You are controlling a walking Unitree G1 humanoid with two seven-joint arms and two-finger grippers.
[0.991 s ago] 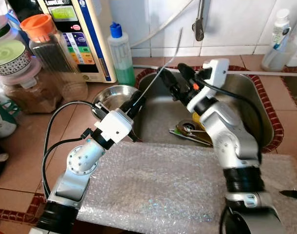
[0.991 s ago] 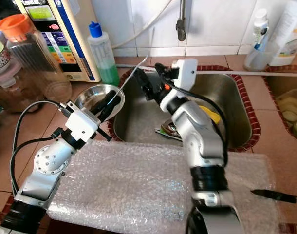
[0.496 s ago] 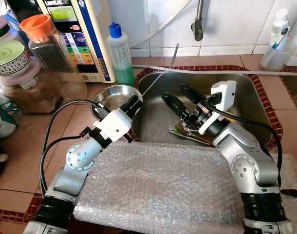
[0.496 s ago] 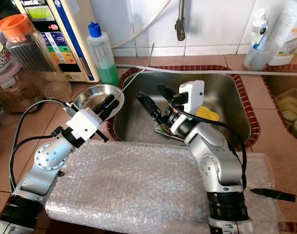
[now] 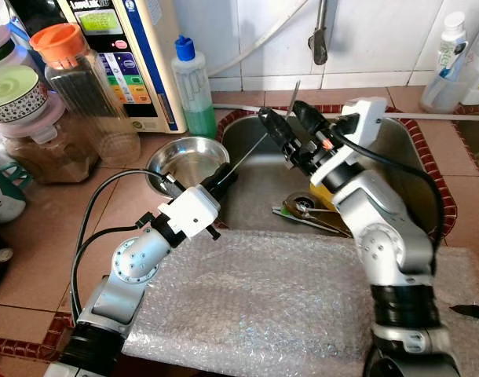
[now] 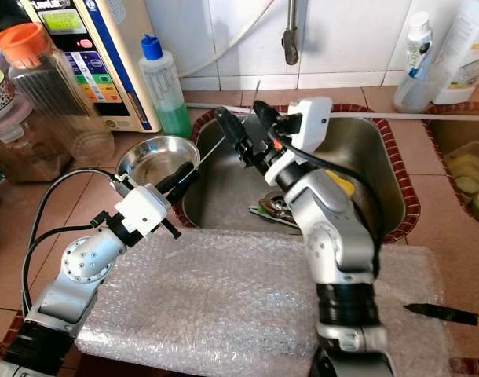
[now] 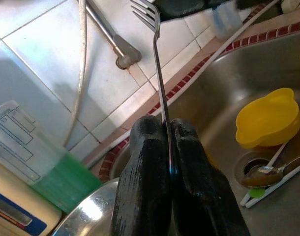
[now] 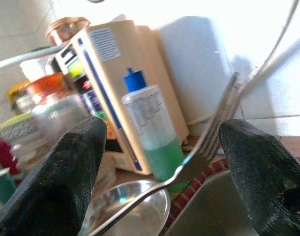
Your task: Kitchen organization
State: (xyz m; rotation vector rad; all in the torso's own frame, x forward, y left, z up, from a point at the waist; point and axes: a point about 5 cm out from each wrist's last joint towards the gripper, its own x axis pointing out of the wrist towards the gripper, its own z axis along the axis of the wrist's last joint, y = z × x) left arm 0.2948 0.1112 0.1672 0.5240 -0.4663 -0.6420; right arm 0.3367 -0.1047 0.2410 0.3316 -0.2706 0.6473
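Over the steel sink (image 5: pixel 416 169), your left gripper (image 5: pixel 221 179) clamps the fork (image 5: pixel 259 144) handle; close the spread right gripper (image 5: pixel 290 129) squarely around its tines before releasing.

I see a thin polished metal fork (image 7: pixel 159 73), a brushed steel sink (image 5: pixel 396 149), and clear bubble wrap (image 5: pixel 263 306).

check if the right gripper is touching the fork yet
Apart. The right wrist view shows the right gripper open, with the fork between its fingers and clear background on its left side.
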